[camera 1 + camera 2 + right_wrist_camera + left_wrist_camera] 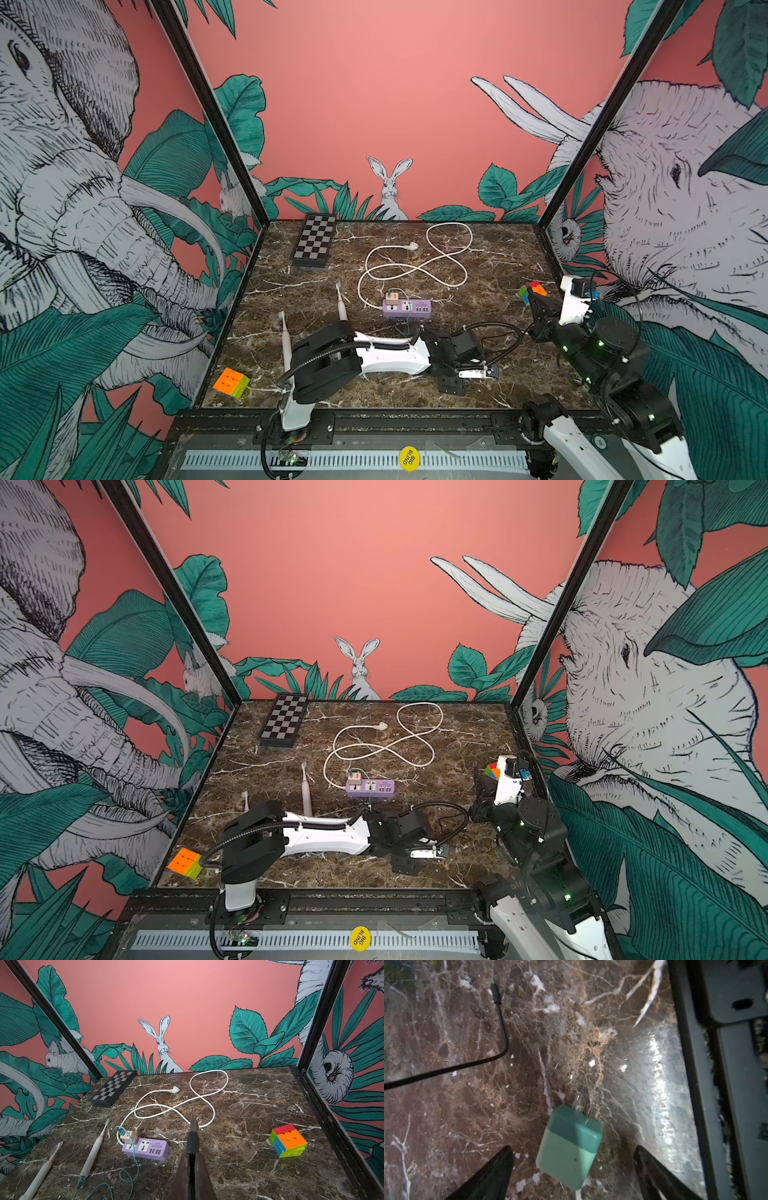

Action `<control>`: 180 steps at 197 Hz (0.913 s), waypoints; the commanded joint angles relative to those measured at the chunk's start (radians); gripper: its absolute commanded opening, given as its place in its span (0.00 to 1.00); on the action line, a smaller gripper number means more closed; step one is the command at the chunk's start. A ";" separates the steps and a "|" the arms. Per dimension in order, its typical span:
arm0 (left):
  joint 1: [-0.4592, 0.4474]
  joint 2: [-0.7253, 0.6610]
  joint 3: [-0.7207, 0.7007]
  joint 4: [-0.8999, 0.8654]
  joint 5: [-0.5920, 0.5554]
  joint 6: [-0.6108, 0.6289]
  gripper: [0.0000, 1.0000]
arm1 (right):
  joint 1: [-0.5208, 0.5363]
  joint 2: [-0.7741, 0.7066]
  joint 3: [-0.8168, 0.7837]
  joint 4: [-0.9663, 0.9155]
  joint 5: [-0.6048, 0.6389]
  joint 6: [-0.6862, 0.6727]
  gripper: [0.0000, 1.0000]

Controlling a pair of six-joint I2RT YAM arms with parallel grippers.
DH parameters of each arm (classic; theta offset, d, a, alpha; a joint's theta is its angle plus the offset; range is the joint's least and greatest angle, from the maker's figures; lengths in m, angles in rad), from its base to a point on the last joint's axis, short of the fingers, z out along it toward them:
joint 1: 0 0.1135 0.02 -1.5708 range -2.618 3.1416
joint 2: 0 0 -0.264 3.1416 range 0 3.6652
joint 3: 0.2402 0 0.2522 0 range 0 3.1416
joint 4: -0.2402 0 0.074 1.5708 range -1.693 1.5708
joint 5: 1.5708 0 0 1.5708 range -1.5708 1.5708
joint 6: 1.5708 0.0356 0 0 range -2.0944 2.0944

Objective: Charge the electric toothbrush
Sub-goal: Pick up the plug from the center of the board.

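Presently the left pincer (573, 1148) is spread wide and sits low over the marble table (446, 1126). Its two black fingertips (506, 1155) stand on either side of a mint-and-teal wall charger (569, 1142), with a gap showing at each side. The charger lies flat between them, and its two metal prongs point away from the pincer. Beyond the prongs, well apart from the charger, a thin black cable (503, 1032) bends across the marble.

The right pincer (193, 1128) is pressed together on nothing and hangs above the table. Ahead of it, toward the left arm's side, lies a purple power strip (145, 1147) with a peach adapter (128, 1136) standing on one end. A teal cable (135, 1165) leaves that adapter.

The electric toothbrush (93, 1151) lies flat just past the strip, farther from the right pincer, with its head toward the back wall and a teal connector at its base. A second toothbrush (44, 1167) lies beside it, farther out again.

On the right pincer's opposite side, nearby, sits a Rubik's cube (288, 1140). A white cord (176, 1105) loops beyond the pincer's tip, and a folded chessboard (113, 1088) lies far ahead by the back wall.
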 commanded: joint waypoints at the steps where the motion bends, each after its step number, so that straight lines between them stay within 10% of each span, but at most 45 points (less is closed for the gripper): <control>1: 0.007 0.015 0.044 -0.006 0.006 0.064 0.91 | -0.005 -0.014 0.034 0.016 0.009 -0.019 0.00; 180: 0.032 0.057 0.101 -0.111 0.081 0.018 0.61 | -0.004 -0.026 0.073 -0.009 -0.004 -0.030 0.00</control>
